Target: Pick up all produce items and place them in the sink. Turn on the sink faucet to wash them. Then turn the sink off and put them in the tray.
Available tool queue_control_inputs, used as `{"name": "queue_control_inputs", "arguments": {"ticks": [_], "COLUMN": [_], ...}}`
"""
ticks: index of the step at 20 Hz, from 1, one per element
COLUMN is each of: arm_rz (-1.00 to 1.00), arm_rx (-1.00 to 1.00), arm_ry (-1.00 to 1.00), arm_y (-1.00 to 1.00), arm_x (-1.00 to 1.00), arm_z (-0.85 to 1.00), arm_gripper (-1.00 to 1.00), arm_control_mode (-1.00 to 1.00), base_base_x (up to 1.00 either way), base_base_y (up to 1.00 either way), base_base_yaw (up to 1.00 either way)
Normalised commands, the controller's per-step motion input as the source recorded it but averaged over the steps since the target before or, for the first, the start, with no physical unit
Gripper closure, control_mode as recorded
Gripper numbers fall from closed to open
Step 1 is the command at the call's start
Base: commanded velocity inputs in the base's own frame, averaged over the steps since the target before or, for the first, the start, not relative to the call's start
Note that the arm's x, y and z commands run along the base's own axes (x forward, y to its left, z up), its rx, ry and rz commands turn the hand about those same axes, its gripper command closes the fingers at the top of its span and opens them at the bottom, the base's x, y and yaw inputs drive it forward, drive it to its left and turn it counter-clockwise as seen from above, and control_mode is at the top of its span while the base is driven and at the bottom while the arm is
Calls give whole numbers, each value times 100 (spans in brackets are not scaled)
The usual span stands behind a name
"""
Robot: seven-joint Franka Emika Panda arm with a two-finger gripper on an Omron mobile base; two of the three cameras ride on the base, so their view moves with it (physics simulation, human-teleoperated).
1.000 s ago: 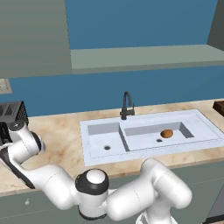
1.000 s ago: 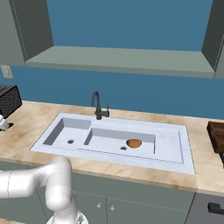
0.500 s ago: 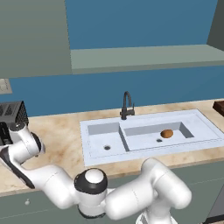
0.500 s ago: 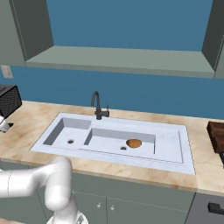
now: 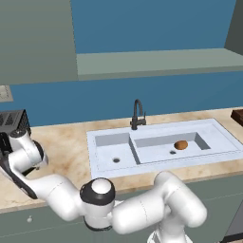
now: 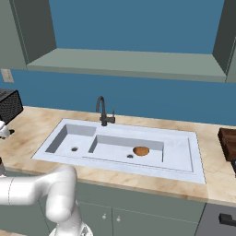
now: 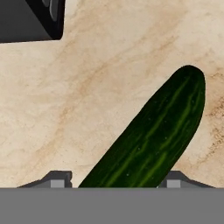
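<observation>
The dark green cucumber (image 7: 153, 135) lies flat on the marble counter, running away from the hand at a slant. My gripper (image 7: 114, 181) is open low over its near end, one fingertip (image 7: 57, 178) on each side of it. In the left base view the hand (image 5: 6, 142) hangs at the far left, just in front of the toaster. The brown potato (image 5: 181, 144) (image 6: 141, 150) rests in the larger basin of the sink (image 5: 216, 134) (image 6: 182, 144). The black faucet (image 5: 137, 114) (image 6: 102, 110) stands behind the basins, and no water shows. The dark brown tray (image 6: 227, 143) (image 5: 238, 116) sits at the far right.
A black toaster (image 5: 12, 122) (image 6: 9, 103) (image 7: 30, 17) stands on the counter close behind the hand. A grey shelf (image 6: 129, 62) and wall cabinets hang above the blue wall. Bare counter (image 5: 66, 142) lies between the toaster and the sink.
</observation>
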Motion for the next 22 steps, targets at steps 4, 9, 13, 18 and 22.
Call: {"name": "queue_control_inputs", "arguments": {"ticks": [4,9,13,18,22], "arm_rz": [0,0,0,0,-1], "arm_rx": [8,9,8,8,10], "arm_ry": [-6,-11,-8,-10,-8], "arm_y": [-31,-58,-61,-65,-69], "arm_x": [0,-7,-1,0,0], "arm_z": [0,12,16,31,39], "arm_gripper": [100,100,100,100,100], "arm_control_mode": [-100,-100,-100,-100,-100], "base_base_x": [0,0,0,0,0], "base_base_y": [0,0,0,0,0], "base_base_yaw": [0,0,0,0,0]}}
